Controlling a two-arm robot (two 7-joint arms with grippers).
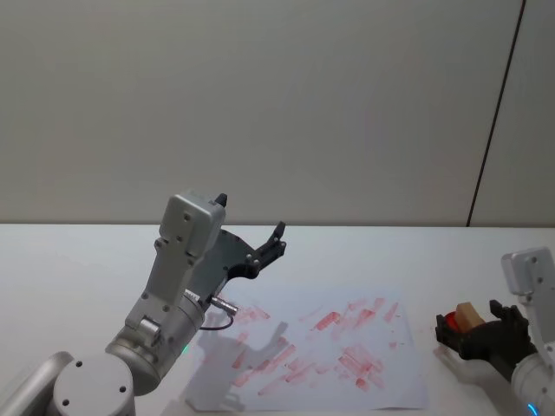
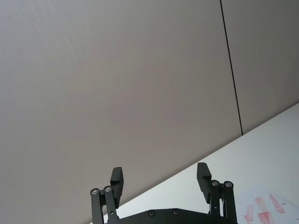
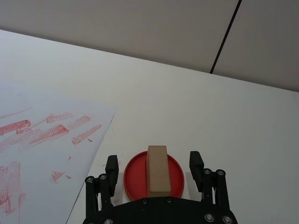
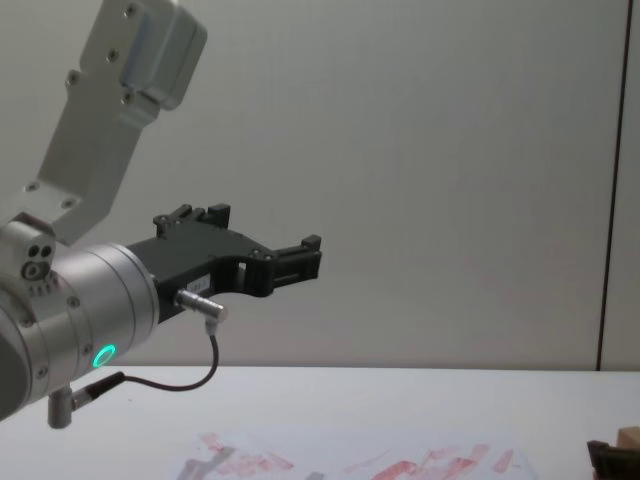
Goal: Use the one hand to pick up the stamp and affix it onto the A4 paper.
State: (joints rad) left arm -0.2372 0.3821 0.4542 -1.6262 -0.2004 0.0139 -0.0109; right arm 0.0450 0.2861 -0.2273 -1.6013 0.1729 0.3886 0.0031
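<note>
On the round red ink pad (image 3: pixel 135 179), the tan wooden stamp (image 3: pixel 157 170) is lying lengthwise, pointing away from the black right gripper (image 3: pixel 153 164), untouched between its open fingers (image 3: pixel 111 167). The left gripper (image 2: pixel 160 173) is hovering open.

You have the A4 paper (image 1: pixel 334 351) lying on the table (image 1: pixel 69 260) before you. Just off its right edge sits the ink pad (image 3: pixel 135 175), the stamp (image 3: pixel 157 170) resting on it — the right gripper (image 3: pixel 153 161) straddles both, its fingers clear of the stamp. The left gripper (image 2: pixel 160 173) hangs high on the left.
</note>
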